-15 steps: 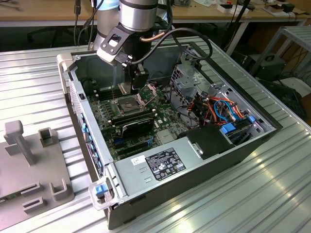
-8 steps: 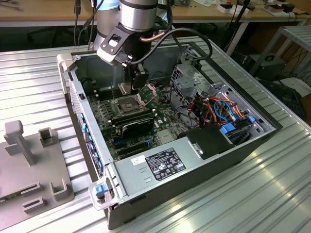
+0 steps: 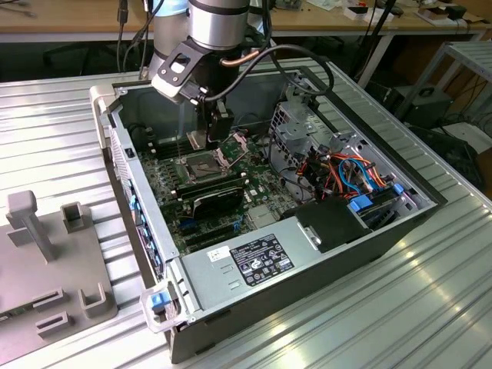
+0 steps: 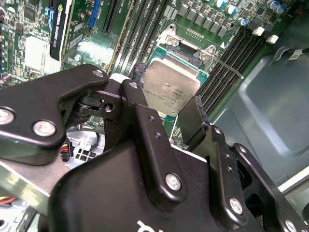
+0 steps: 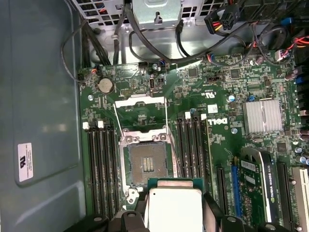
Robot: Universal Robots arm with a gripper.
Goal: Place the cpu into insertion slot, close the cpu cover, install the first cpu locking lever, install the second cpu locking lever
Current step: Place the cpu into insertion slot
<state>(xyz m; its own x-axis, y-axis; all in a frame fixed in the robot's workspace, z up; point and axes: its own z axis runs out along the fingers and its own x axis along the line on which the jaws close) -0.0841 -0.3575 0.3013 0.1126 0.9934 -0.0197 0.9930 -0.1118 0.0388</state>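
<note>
One cpu [image 4: 171, 87], clamped between the fingers of the pincer [image 4: 165, 95], hangs above the motherboard [image 5: 217, 125] near the open insertion slot [image 5: 147, 163], cpu cover [image 5: 140, 98] flipped back. Danger, I'd say: a tilted or offset descent could bend those gold pins [image 5: 150, 170] or seat it crooked.
</note>
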